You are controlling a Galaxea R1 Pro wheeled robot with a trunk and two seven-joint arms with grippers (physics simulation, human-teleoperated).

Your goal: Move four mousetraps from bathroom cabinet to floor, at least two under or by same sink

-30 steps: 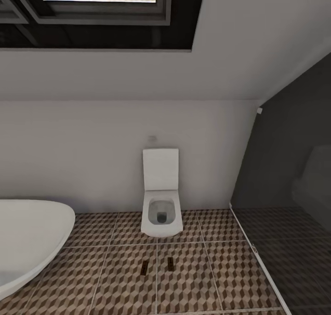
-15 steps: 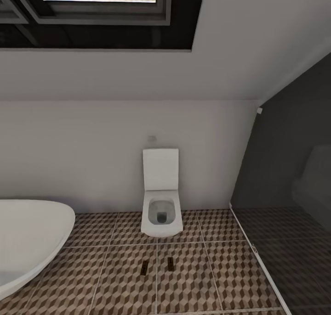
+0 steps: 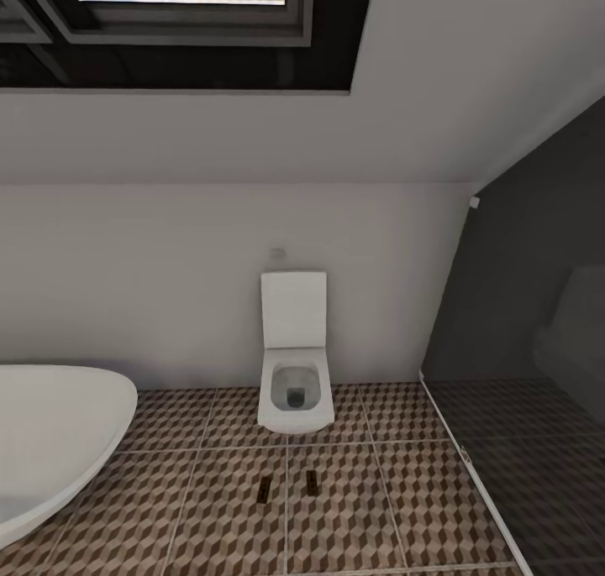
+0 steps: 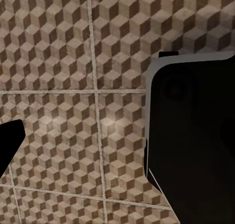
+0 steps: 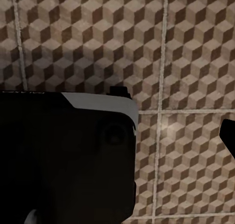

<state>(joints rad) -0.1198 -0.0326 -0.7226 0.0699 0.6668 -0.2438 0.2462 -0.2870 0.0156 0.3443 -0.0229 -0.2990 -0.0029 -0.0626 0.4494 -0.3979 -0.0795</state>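
Brown mousetraps (image 3: 264, 490) (image 3: 312, 482) flat on bathroom floor (image 3: 395, 492) nr toilet (image 3: 292, 374).

Cube-patterned bathroom floor (image 4: 73, 62) beneath a black robot body (image 4: 196, 145).

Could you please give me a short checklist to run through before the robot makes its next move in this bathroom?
1. Mousetraps on the bathroom floor: two so far, the left mousetrap and the right mousetrap: not ok, four are needed.
2. Both on the same cube-patterned tiling: ok.
3. Traps under or next to a sink: cannot tell; they lie in front of the toilet, and the white basin stands apart at the left.
4. Glass shower panel free of traps: ok.
5. Grippers empty: cannot tell; the wrist views show floor tiles and dark robot parts.
6. Cabinet located: cannot tell.
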